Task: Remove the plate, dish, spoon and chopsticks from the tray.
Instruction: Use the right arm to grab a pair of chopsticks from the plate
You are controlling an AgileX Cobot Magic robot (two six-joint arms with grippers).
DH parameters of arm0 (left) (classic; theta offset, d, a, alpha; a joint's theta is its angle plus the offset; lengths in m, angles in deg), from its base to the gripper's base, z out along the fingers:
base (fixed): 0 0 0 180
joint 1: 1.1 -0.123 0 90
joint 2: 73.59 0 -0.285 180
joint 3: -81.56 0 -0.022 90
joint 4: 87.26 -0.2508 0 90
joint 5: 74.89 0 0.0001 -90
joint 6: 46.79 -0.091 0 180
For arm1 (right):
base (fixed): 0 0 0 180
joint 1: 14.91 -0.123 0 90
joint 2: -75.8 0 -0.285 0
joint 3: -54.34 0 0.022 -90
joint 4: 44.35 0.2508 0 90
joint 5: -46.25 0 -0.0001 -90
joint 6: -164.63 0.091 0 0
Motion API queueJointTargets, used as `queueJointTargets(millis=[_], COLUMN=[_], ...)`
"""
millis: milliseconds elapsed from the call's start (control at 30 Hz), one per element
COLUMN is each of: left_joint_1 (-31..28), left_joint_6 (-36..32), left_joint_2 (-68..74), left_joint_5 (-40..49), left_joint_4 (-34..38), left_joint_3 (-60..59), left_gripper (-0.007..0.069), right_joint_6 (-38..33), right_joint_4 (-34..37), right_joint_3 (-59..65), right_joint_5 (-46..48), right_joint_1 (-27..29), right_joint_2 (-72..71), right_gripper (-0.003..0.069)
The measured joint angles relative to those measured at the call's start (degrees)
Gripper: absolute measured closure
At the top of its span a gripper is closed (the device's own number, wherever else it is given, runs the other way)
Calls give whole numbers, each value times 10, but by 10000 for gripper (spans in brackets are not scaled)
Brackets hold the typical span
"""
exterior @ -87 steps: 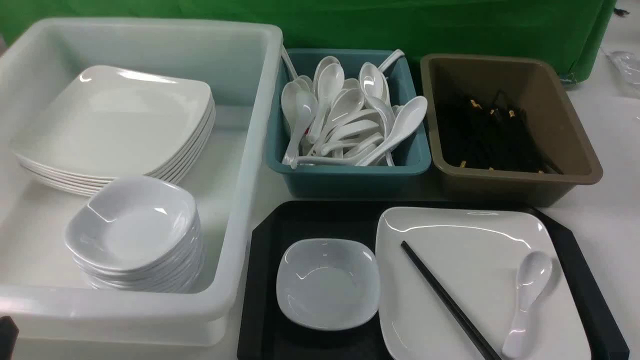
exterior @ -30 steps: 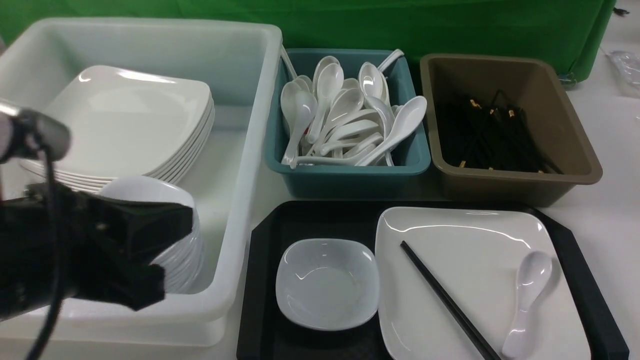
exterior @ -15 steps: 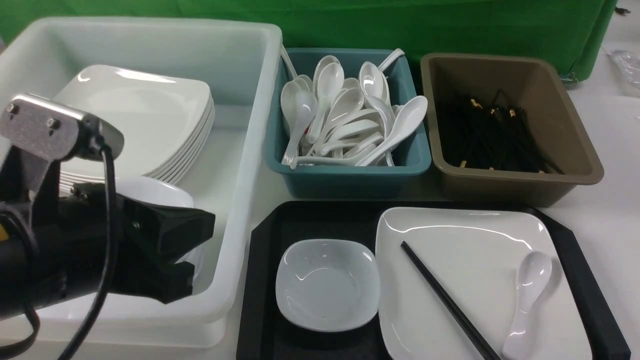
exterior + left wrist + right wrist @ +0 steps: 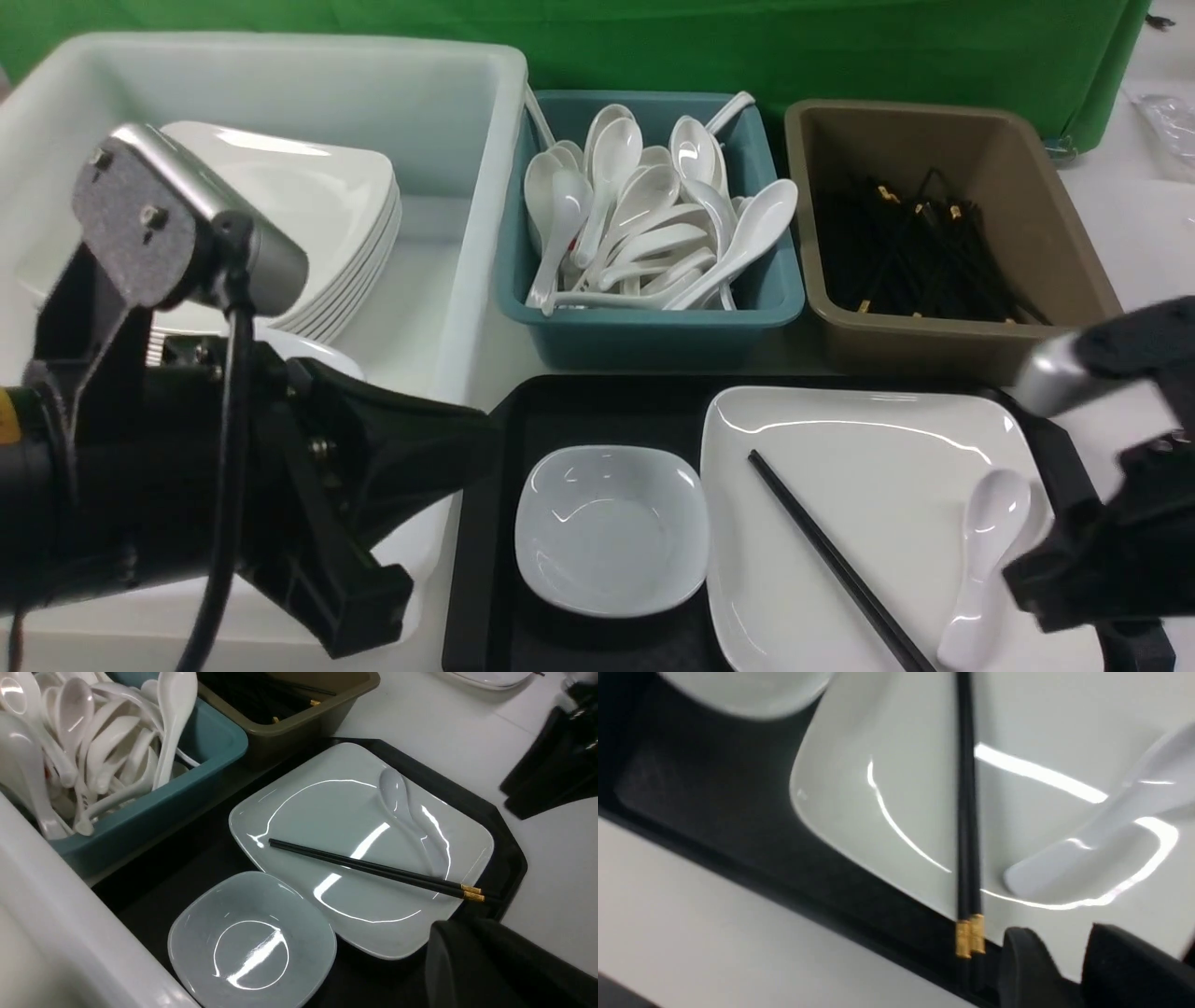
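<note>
Both arms had pushed in since half a second earlier. The left gripper (image 4: 462,443) had advanced from over the white tub (image 4: 448,233) until its tip hung at the left rim of the tray (image 4: 485,560). The right gripper (image 4: 1071,952), absent before, now showed at the near right corner. None of the tableware had shifted.

The dish (image 4: 611,532) sat on the tray's left half, its edge just beside the plate (image 4: 887,439), which filled the right half. The chopsticks (image 4: 831,560) lay together diagonally across the plate. In the right wrist view their gold-capped ends reached past the plate's near rim, over the tray. The spoon (image 4: 990,541) lay on the plate's right side, bowl away from the robot and handle toward it.

The left pincer was closed on nothing, apart from the dish. The right pincer's jaws stood a little apart with nothing between them, hovering near the gold ends and the spoon handle.

This looked like the approach of the very first step, since all four pieces remained on the tray. The right arm seemed bound for the chopsticks or the spoon, though which one could not be told. Either way it would have to drop low and straddle a thin, slippery target before closing. The left jaws would need to open before they could take the dish by its rim. The plate probably had to wait until the pieces lying on it were gone.
</note>
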Motion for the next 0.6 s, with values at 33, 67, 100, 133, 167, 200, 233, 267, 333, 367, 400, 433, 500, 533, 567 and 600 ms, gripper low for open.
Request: queueJointTargets(millis=[33, 67, 100, 133, 167, 200, 233, 267, 333, 367, 400, 433, 500, 533, 567, 600], left_joint_1=[0, 0, 0, 0, 0, 0, 0, 0, 0, 0, 0, 0, 0, 0, 0, 0], left_joint_6=[0, 0, 0, 0, 0, 0, 0, 0, 0, 0, 0, 0, 0, 0, 0, 0], left_joint_2=[0, 0, 0, 0, 0, 0, 0, 0, 0, 0, 0, 0, 0, 0, 0, 0], left_joint_5=[5, 8, 12, 15, 15, 19, 19, 20, 21, 22, 22, 22, 22, 22, 22, 22], left_joint_4=[-2, -3, -4, -4, -4, -4, -4, -4, -4, -4, -4, -4, -4, -4, -4, -4], left_joint_3=[0, 0, 0, 0, 0, 0, 0, 0, 0, 0, 0, 0, 0, 0, 0, 0], left_gripper=[608, 608, 608, 608, 608, 608, 608, 608, 608, 608, 608, 608, 608, 608, 608, 608], right_joint_6=[1, 5, 9, 17, 19, 28, 33, 34, 36, 36, 36, 36, 37, 37, 37, 37], right_joint_4=[-4, -10, -15, -21, -23, -32, -35, -38, -43, -44, -44, -46, -46, -46, -46, -46], right_joint_3=[-19, -33, -40, -49, -52, -61, -63, -65, -67, -67, -67, -67, -67, -67, -67, -67], right_joint_5=[3, 5, 6, 8, 9, 12, 12, 13, 13, 11, 11, 3, -9, -15, -21, -27], right_joint_1=[-16, -32, -42, -51, -53, -63, -67, -69, -70, -70, -70, -70, -70, -70, -70, -70], right_joint_2=[31, 57, 76, 94, 102, 127, 140, 156, 184, 197, 204, 219, 234, 239, 246, 253], right_gripper=[428, 413, 395, 374, 362, 319, 294, 267, 237, 230, 227, 224, 222, 221, 221, 221])
